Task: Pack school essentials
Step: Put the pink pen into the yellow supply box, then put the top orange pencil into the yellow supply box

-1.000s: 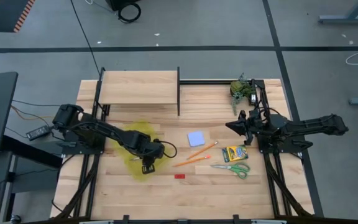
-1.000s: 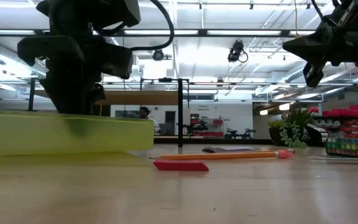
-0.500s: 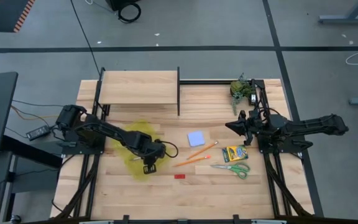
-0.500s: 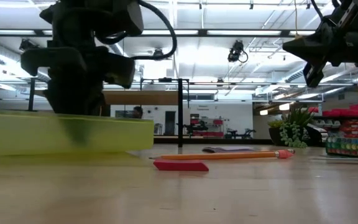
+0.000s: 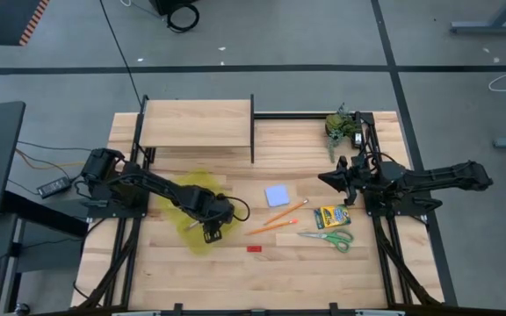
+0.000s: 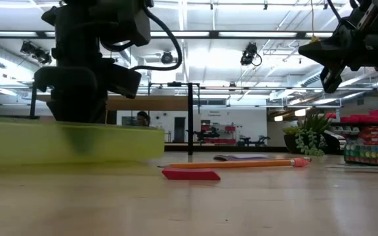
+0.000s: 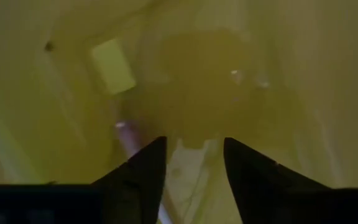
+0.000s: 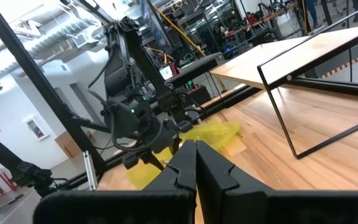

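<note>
A yellow translucent pouch point(image 5: 190, 204) point(image 6: 58, 141) lies flat on the table's left half. My left gripper point(image 5: 211, 230) point(image 7: 194, 142) points down at the pouch's near right part, fingers apart, with yellow pouch material point(image 7: 229, 74) filling its wrist view. A thin pale stick point(image 7: 126, 138) shows beside one finger. On the bare wood lie a blue note pad point(image 5: 277, 195), two orange pencils point(image 5: 277, 219), a crayon box point(image 5: 331, 217), green-handled scissors point(image 5: 328, 237) and a red eraser point(image 5: 254, 248) point(image 6: 190, 174). My right gripper point(image 5: 323, 178) point(image 8: 194, 149) hangs shut and level above the table's right side. My left gripper comes at the pouch from above, its two fingers point(image 7: 148, 165) apart, with pouch material point(image 7: 194, 155) showing between them. In the low view the fingers' dark shape point(image 6: 81, 141) shows through the pouch's wall. Whether they touch it, I cannot tell.
A wooden shelf board on a black frame point(image 5: 196, 123) stands at the far left. A dark green leafy clump point(image 5: 341, 125) point(image 6: 310, 134) sits at the far right corner. Bare wood runs along the near edge.
My left gripper has rolled a little about its own pointing line while staying over the pouch. The pouch and the loose things on the table lie as before.
</note>
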Robot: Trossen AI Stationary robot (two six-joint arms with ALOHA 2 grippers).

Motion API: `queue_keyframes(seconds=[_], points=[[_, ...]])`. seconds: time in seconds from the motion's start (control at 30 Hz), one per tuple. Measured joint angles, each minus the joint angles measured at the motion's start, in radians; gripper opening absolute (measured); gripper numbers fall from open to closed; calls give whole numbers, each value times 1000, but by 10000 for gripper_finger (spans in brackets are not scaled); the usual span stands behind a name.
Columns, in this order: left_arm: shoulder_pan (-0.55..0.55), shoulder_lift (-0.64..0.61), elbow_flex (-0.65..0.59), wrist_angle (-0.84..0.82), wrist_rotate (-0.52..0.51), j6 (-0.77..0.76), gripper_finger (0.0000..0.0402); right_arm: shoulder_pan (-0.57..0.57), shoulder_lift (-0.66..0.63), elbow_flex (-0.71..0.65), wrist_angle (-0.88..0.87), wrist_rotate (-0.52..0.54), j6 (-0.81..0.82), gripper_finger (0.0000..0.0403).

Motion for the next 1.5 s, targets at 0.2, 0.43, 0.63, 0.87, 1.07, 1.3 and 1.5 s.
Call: queue_keyframes(seconds=[0.2,0.43,0.63,0.87,1.07,1.3,1.5], points=[[1,0,36,-115,-24,-78,222,0,0,0,-4,0,0,10],[-7,0,123,-136,-23,-44,235,0,0,0,-4,0,0,10],[9,-1,225,-136,-24,-22,217,0,0,0,-4,0,0,10],[19,-2,286,-111,-51,-23,190,0,0,0,-4,0,0,10],[30,10,323,-55,-52,-57,187,0,-1,0,-4,0,0,10],[66,151,488,-77,-20,-7,189,0,-1,0,-6,0,0,10],[79,299,657,-93,-18,45,185,0,-1,0,-6,0,0,10]])
